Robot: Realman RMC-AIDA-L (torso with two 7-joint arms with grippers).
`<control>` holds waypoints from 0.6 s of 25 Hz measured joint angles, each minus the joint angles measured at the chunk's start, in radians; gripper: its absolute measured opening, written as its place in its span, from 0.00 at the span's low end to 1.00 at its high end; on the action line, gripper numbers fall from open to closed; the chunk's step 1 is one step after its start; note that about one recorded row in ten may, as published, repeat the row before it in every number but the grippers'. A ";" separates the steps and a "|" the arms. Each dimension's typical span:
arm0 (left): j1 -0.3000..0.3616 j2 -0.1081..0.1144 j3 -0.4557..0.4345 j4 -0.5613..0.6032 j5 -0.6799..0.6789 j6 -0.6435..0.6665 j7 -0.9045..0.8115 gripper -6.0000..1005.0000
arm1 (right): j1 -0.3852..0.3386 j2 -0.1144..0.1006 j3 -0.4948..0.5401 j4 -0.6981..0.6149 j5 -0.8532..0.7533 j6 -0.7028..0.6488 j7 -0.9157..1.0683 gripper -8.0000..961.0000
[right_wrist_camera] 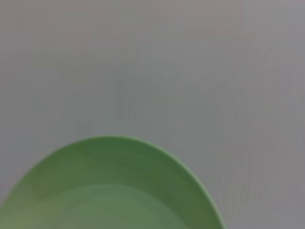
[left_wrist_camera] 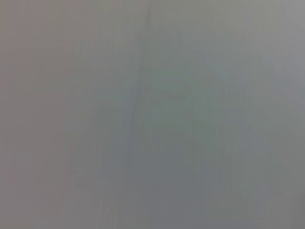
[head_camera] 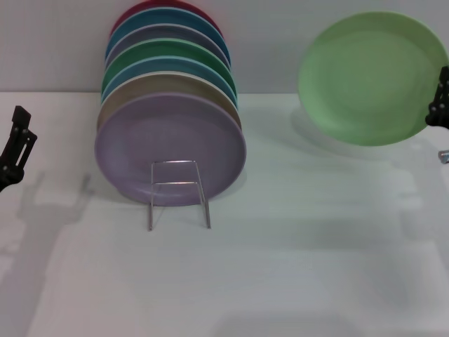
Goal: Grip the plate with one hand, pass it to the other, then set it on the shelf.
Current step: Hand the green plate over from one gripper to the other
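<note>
One pale mint-green round matte plate (head_camera: 372, 77) is raised above the white counter (head_camera: 295, 267) at the right of the head view, with its face tilted toward the camera. The right tool (head_camera: 440, 105) meets the plate at its right rim, and the plate casts a shadow on the counter beneath it, so it is judged to be carried by that tool. The finger opening is nearly closed. In the right wrist view the plate's rim (right_wrist_camera: 143, 191) arcs across the near field, consistent with an edge grasp. Holding by the rim leaves the opposite edge free for the other arm to take.

The left tool (head_camera: 14, 147) stands at the far left, low and well apart from the plate, with nothing near it. Its fingers are apart. The left wrist view shows only a blank surface.

The thin chrome wire plate rack (head_camera: 177, 193) stands left of centre, already carrying a row of upright plates. A lilac plate (head_camera: 170, 149) is foremost, leaning behind the small front loop. The transfer between arms is judged not yet done, since the two tools are well apart.
</note>
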 joint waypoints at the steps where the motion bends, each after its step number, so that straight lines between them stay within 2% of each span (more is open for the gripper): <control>1: 0.006 0.000 0.009 -0.003 0.001 0.017 0.000 0.74 | 0.009 0.000 -0.008 -0.031 0.000 -0.029 0.024 0.03; 8: 0.031 0.001 0.079 -0.006 0.002 0.113 -0.001 0.73 | 0.043 -0.003 -0.056 -0.193 0.000 -0.202 0.183 0.03; 15: 0.062 -0.002 0.166 -0.047 0.002 0.164 -0.003 0.73 | 0.020 -0.001 -0.155 -0.301 -0.010 -0.416 0.301 0.03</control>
